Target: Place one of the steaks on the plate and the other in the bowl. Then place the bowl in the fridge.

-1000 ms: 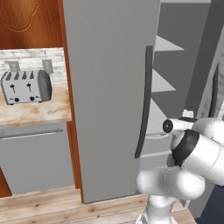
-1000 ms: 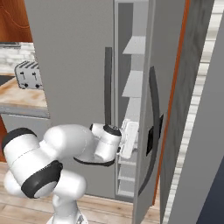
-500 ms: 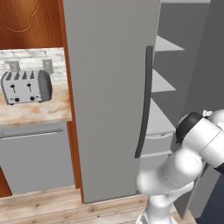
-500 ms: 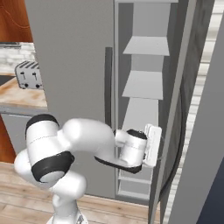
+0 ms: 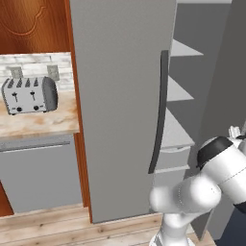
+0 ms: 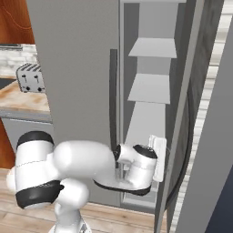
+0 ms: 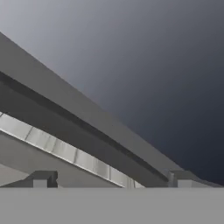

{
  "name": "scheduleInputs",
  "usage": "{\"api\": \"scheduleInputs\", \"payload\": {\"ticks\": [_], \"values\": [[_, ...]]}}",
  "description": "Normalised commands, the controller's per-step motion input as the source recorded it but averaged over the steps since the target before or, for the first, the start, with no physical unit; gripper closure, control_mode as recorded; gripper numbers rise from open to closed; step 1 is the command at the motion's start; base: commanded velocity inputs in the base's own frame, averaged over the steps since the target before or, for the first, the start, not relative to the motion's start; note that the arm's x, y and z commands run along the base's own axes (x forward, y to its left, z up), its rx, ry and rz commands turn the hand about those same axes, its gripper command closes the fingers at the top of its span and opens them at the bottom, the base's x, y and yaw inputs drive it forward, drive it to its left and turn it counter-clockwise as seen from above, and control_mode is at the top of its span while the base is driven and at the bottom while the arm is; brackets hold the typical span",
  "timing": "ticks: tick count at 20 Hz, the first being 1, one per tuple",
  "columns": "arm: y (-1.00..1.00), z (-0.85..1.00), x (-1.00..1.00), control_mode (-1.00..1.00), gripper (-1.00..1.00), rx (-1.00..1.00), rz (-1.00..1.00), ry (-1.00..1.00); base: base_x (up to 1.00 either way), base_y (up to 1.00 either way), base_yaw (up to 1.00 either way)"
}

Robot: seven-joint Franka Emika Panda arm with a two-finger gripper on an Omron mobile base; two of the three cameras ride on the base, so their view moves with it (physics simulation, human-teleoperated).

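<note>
White arm swung right since second ago, pushing grey fridge door wider; jaws apart, empty, beside door edge. Fridge shelves now exposed, bare. Beyond, toaster on worktop. Access opening for bowl.

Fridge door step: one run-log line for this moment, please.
stage: opening tall grey two-door fridge | right door: swung open, shelves showing | claw: open, empty, against the door | silver toaster: on the counter
</note>
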Motion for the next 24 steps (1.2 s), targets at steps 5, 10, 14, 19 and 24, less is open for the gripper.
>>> {"api": "scheduleInputs", "payload": {"ticks": [5, 10, 14, 19, 24], "values": [[0.77, 0.19, -0.13, -1.0, -1.0, 0.03, -0.03, 0.12, 0.0, 0.0, 0.0], [0.81, 0.85, 0.03, -1.0, -1.0, 0.01, -0.03, 0.09, 0.0, 0.0, 0.0], [0.61, 0.25, 0.39, -1.0, -1.0, 0.19, -0.35, 0.05, 0.0, 0.0, 0.0], [0.54, 0.03, 0.7, -1.0, -1.0, 0.4, -0.43, -0.18, 0.0, 0.0, 0.0], [0.67, 0.26, 0.69, -1.0, -1.0, 0.28, -0.37, -0.22, 0.0, 0.0, 0.0]]}}
